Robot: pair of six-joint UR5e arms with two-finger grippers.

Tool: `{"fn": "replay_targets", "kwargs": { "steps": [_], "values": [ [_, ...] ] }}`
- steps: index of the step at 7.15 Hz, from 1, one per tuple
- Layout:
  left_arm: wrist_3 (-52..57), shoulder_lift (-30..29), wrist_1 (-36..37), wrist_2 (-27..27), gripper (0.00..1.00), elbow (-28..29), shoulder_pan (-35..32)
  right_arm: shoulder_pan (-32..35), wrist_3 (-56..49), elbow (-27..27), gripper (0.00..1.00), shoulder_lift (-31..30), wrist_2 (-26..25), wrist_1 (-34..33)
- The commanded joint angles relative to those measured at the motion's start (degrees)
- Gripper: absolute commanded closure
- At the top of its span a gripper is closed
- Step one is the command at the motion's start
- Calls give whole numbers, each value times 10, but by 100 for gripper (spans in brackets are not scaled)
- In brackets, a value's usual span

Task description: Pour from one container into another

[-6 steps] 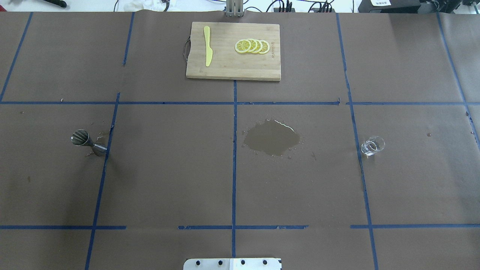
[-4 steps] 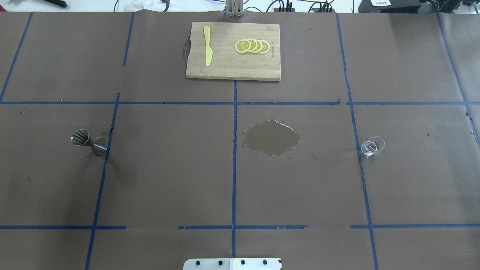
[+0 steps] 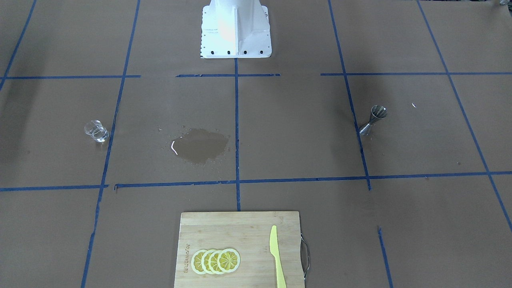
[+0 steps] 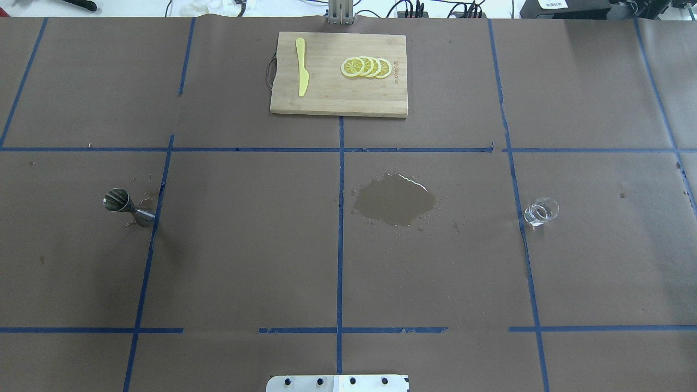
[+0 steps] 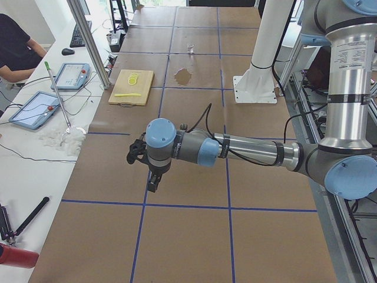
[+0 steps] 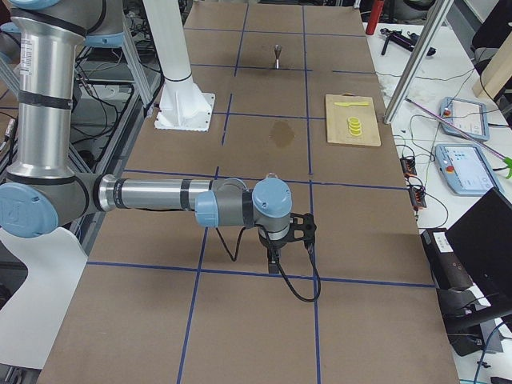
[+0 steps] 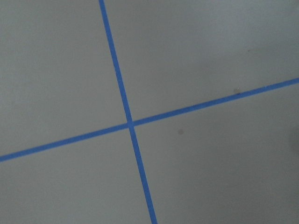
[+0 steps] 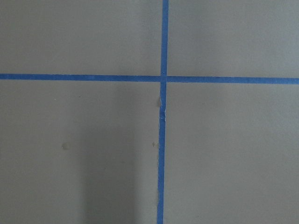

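A steel jigger (image 4: 122,206) (image 3: 374,119) stands upright on the brown table at the robot's left. A small clear glass (image 4: 541,211) (image 3: 96,131) stands at the robot's right. Between them lies a wet puddle (image 4: 395,200) (image 3: 199,145). Neither gripper appears in the overhead or front views. The left gripper (image 5: 153,180) shows only in the exterior left view, hanging over bare table far from the jigger; I cannot tell whether it is open or shut. The right gripper (image 6: 274,260) shows only in the exterior right view, far from the glass, its state likewise unclear. Both wrist views show only blue tape lines.
A wooden cutting board (image 4: 338,98) at the table's far side carries a yellow knife (image 4: 301,66) and lemon slices (image 4: 366,67). The robot's white base (image 3: 236,28) sits at the near middle. A seated person (image 5: 15,50) and tablets are beside the table.
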Motion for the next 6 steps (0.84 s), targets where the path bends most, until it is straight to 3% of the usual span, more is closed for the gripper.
{"fn": "replay_targets", "kwargs": {
  "steps": [1, 3, 6],
  "values": [
    [-2, -39, -2, -1, 0, -1, 1, 0, 0, 7, 0, -1, 3, -2],
    [-65, -52, 0, -2, 0, -5, 3, -1, 0, 13, 0, 2, 4, -8],
    [-79, -61, -52, 1, 0, -80, 36, -1, 0, 14, 0, -4, 23, -7]
  ]
}}
